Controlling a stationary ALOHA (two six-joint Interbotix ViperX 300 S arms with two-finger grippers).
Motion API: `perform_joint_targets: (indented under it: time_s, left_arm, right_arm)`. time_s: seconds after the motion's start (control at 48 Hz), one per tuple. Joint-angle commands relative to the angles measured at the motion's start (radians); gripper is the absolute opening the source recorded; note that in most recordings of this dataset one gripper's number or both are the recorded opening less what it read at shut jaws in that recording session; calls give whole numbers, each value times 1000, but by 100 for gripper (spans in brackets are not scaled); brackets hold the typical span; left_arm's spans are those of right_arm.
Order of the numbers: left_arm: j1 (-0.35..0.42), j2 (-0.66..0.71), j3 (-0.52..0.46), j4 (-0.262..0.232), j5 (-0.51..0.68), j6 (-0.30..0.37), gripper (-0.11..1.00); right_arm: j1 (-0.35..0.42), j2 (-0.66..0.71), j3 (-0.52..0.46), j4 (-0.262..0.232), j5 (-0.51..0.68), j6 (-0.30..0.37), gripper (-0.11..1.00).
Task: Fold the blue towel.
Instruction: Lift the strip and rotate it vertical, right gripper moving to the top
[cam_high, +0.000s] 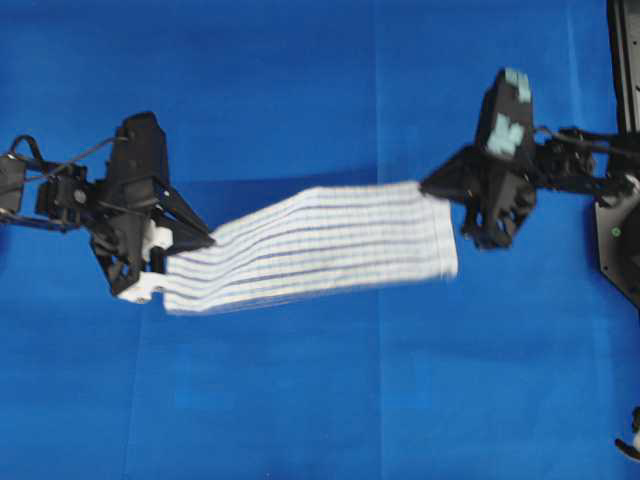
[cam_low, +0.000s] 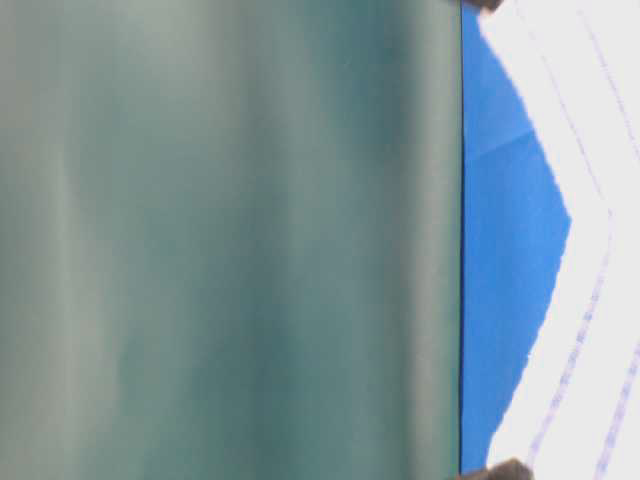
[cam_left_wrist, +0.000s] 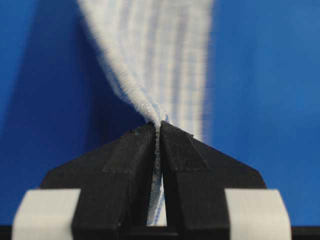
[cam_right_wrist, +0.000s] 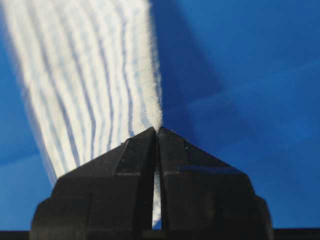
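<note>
1. Left hand (cam_high: 190, 243): jaws pinched tight on one end of the blue towel (cam_high: 320, 245).
2. Blue towel: slung between both hands, lifted off the tabletop (cam_high: 320, 400), sagging.
3. Right hand (cam_high: 432, 188): jaws clamped on the opposite end; a shallow corner pinch could slip under tension, probably dropping that end.
</note>
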Motion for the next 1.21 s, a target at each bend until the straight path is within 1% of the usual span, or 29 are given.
perform_joint_targets:
  time_s: [0.0,0.063,0.167,0.334,0.542,0.646,0.959,1.084,1.188]
  left_arm:
    - [-25,12,-49,-2,-40,-26,2]
    - [-38,34,-80,-2,-63,-55,2]
    - [-49,67,-126,-2,-78,-77,2]
    - [-66,127,-215,-2,-86,-80,2]
    - [-72,213,-336,-2,-106,-75,2]
    - [-72,262,-396,0,-123,-74,2]
    - [-72,394,-558,0,-167,-74,2]
    - [-72,428,-594,-2,-167,-78,2]
    - [-72,448,-591,-9,-186,-87,2]
  right_arm:
    - [-61,14,-60,-41,-2,-2,1]
    - [-98,29,-87,-61,0,-2,1]
    - [-152,57,-137,-97,-2,-2,1]
    - [-199,104,-218,-158,-2,-2,1]
    - [-244,138,-305,-215,0,-2,1]
    - [-262,140,-322,-230,5,-2,1]
    - [-298,138,-327,-279,29,-3,1]
    - [-302,140,-330,-291,44,-3,1]
    - [-304,149,-339,-304,61,-3,1]
